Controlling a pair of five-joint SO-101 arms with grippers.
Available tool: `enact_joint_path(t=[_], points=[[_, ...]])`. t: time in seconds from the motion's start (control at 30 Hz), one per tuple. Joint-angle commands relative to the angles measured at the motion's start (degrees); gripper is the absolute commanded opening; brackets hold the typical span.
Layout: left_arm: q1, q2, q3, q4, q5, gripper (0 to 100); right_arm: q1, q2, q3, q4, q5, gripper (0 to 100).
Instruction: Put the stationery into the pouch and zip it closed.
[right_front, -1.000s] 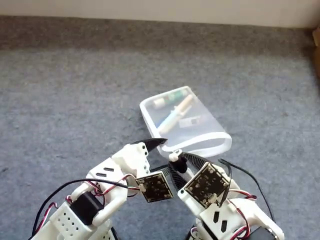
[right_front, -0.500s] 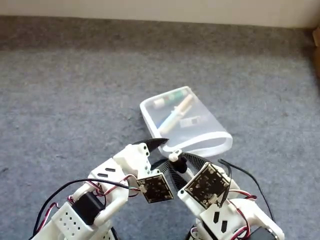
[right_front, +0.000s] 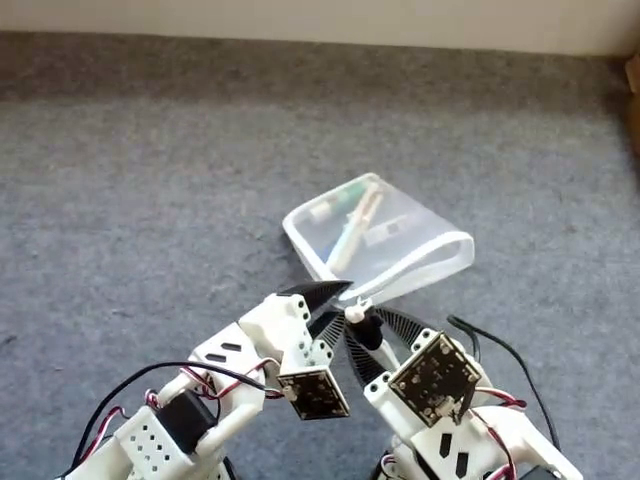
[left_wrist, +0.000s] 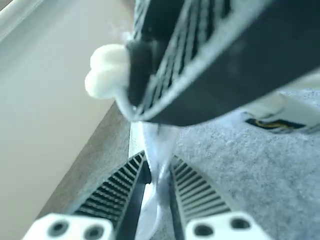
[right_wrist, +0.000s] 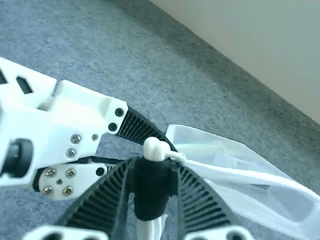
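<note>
While both arms crowd the near edge, the left gripper (left_wrist: 157, 167) pinches the near rim of the pouch (right_front: 405, 240) and the right gripper (right_wrist: 152, 172) is clamped on the black zipper pull (right_wrist: 149, 197). Over the last second the single clear pouch has swung round and its zip edge has lifted off the grey tabletop (right_front: 150, 180), so the zipping looks underway. Inside lie what seem to be three stationery pieces (right_front: 352, 225).

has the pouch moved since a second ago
Yes: the pouch pivoted, its zip-end corner swinging toward the far wall strip, while its other corner stayed put on the carpet.
</note>
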Motion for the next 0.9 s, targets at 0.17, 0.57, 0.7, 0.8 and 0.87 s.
enact_joint_path(t=[0.17,0.57,0.7,0.8,0.87], points=[[-1.2,0.0,-8.7,11.0,0.0,1,7.2,-0.8,-4.8,-2.1,-0.5,0.5],[-7.5,0.0,-13.1,15.6,0.1,1,22.5,-0.8,2.6,-13.2,0.6,0.5],[-7.6,0.0,-14.1,17.1,0.1,1,26.8,-0.8,4.4,-16.2,0.6,0.5],[-7.6,-1.0,-14.6,18.2,0.1,1,29.0,-0.8,6.3,-18.7,0.5,0.5],[-7.6,-3.0,-14.5,19.3,0.1,1,30.2,-0.8,7.6,-20.3,0.5,0.5]])
